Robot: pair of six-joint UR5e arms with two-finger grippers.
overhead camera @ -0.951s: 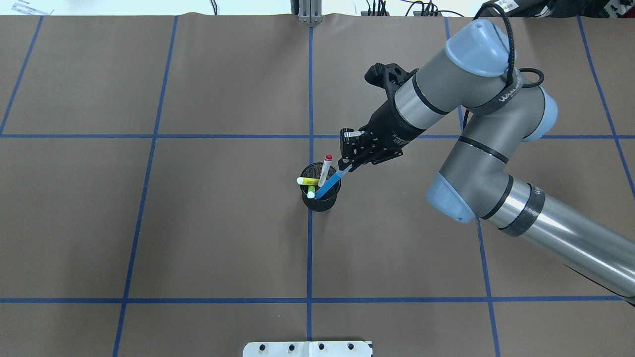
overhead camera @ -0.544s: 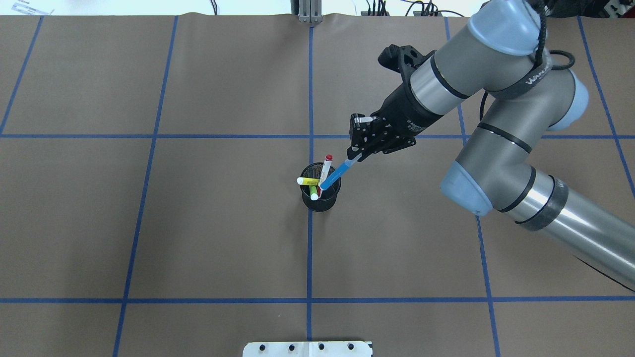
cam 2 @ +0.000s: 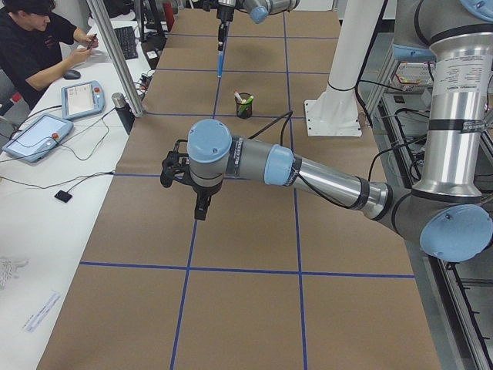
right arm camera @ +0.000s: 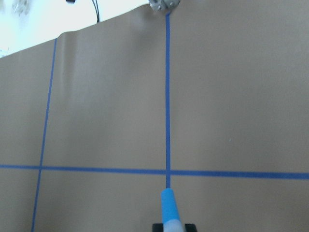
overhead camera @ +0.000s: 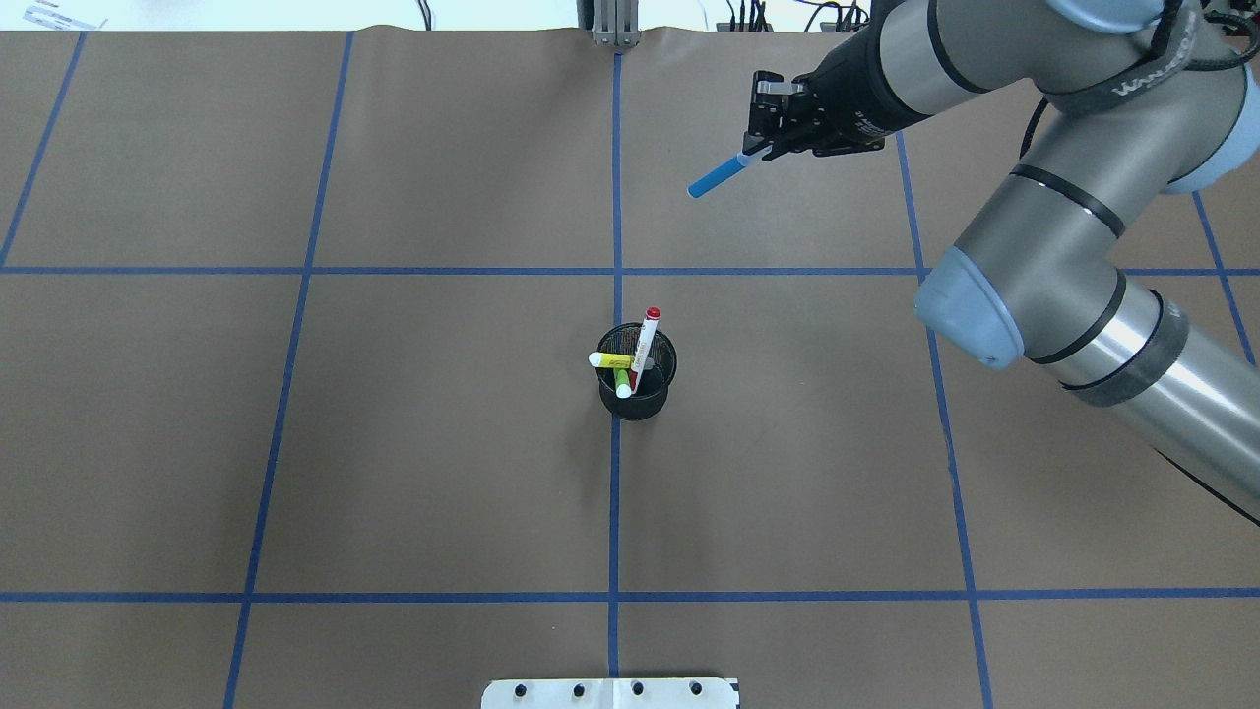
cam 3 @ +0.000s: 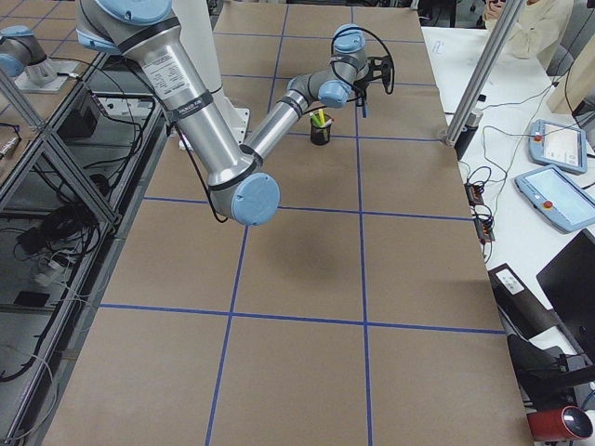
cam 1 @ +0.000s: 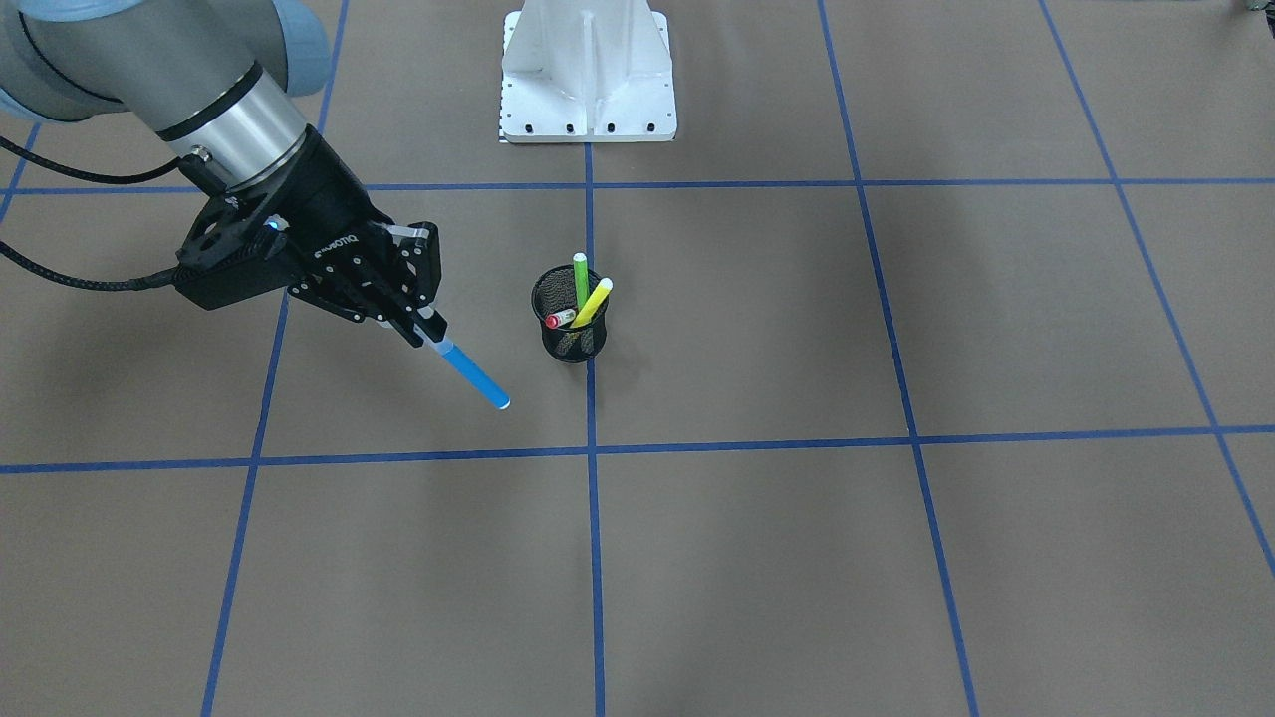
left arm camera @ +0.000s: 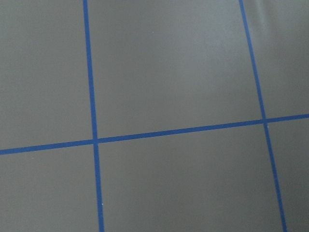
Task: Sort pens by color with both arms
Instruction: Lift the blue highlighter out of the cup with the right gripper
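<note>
The left pincer [cam 2: 200, 214] is too small to judge its opening.

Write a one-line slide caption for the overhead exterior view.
Right gripper holds the blue pen away from the black mesh cup, where the red-capped pen, yellow pen and green pen lean.

Blue pen [overhead camera: 716, 178] tilted in right hand [overhead camera: 758, 152]
</note>
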